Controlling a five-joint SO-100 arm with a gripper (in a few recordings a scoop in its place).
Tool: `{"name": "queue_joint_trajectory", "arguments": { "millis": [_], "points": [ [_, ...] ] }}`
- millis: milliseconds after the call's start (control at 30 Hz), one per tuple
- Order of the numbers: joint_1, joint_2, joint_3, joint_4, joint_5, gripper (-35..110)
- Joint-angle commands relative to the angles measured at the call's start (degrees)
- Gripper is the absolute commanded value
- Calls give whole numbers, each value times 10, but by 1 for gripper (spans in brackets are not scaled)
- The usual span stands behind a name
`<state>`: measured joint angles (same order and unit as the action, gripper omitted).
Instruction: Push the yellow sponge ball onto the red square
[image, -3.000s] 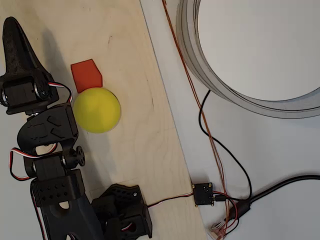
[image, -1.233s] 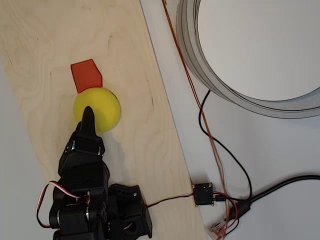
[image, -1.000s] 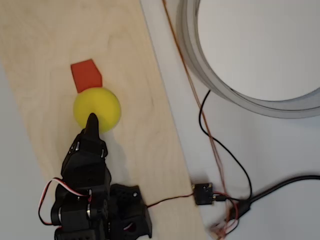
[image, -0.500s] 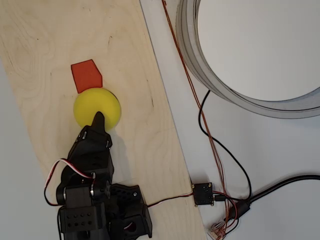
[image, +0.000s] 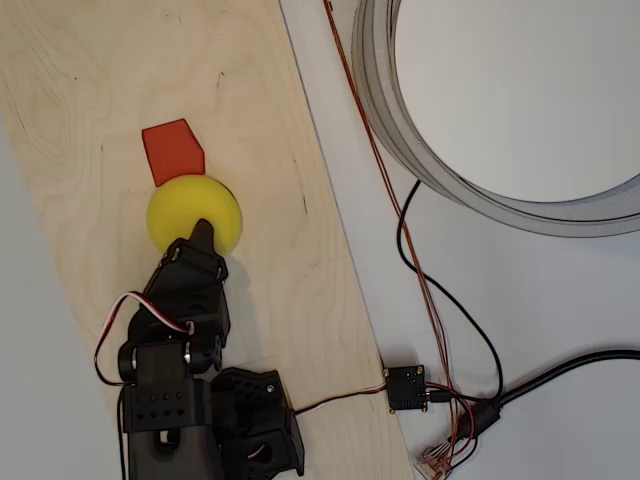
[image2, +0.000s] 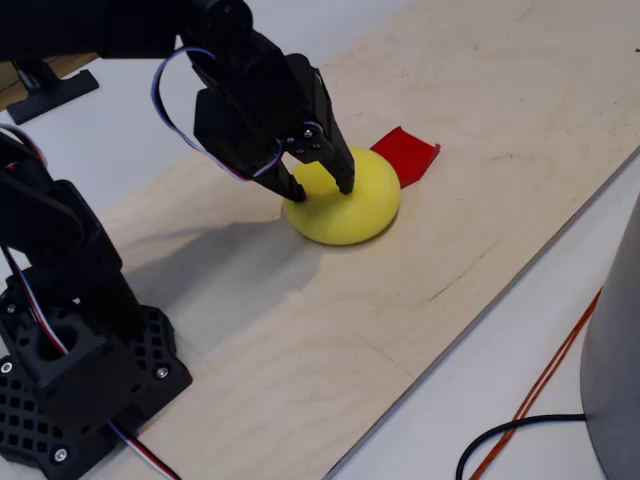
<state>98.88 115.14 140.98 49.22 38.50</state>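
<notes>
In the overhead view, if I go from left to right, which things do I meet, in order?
Ball → wooden board's right edge → orange wire → small connector board → big grey ring. The gripper and red square overlap the ball's span, so I leave them out.

The black gripper (image2: 320, 187) stands with its two fingers slightly apart against the yellow sponge ball (image2: 345, 205), which partly covers the red square (image2: 408, 153) on the wooden board (image2: 480, 200).

We see a light plywood board (image: 280, 250) lying on a white table (image: 560, 290), evenly lit. A large grey ring (image: 400, 120) rests on the table, well apart from the jaws. Black and orange cables (image: 440, 300) run beside it.
</notes>
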Motion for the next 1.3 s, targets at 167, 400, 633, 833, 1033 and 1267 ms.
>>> {"name": "queue_joint_trajectory", "arguments": {
  "millis": [167, 400, 633, 833, 1033, 1267],
  "points": [
    [2, -17, -13, -27, 11, 15],
    [1, -43, -56, -25, 13, 15],
    [1, -70, -103, -24, 12, 15],
    [1, -100, -140, -25, 13, 15],
    [1, -127, -163, -26, 14, 15],
    [1, -175, -191, -36, 11, 15]
  ]
}}
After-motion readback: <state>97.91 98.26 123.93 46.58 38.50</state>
